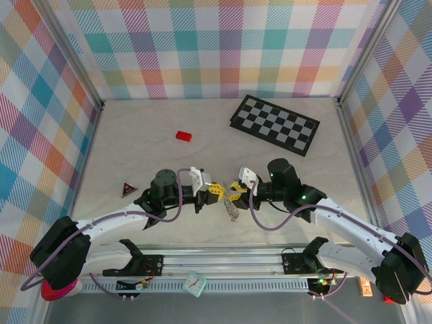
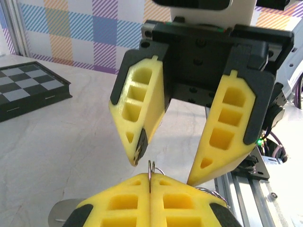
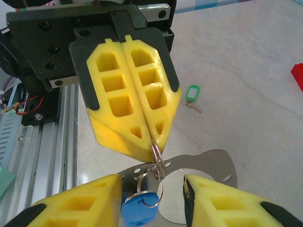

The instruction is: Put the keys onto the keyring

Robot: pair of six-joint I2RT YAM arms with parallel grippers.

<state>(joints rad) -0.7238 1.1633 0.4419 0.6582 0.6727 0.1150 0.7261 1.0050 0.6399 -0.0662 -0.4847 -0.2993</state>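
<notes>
My left gripper (image 2: 150, 179) is shut on the keyring (image 3: 157, 157), a thin silvery ring that sticks up from between its pads (image 2: 150, 169). From the ring hangs a smaller ring that carries the blue key (image 3: 139, 210). The right gripper (image 3: 150, 179) is open, and its fingers straddle the ring and the blue key without touching the ring. The green key (image 3: 191, 92) lies on the table beyond the left gripper (image 3: 152, 141). In the top view the left gripper (image 1: 214, 192) and the right gripper (image 1: 235, 187) meet tip to tip at the table's near middle.
A flat grey metal plate with holes (image 3: 213, 161) hangs from the keyring. The red block (image 1: 183, 136) sits further back. The checkerboard (image 1: 275, 123) is at the back right, and a small dark triangle (image 1: 128, 190) lies at the left. Rails (image 1: 223, 260) run along the near edge.
</notes>
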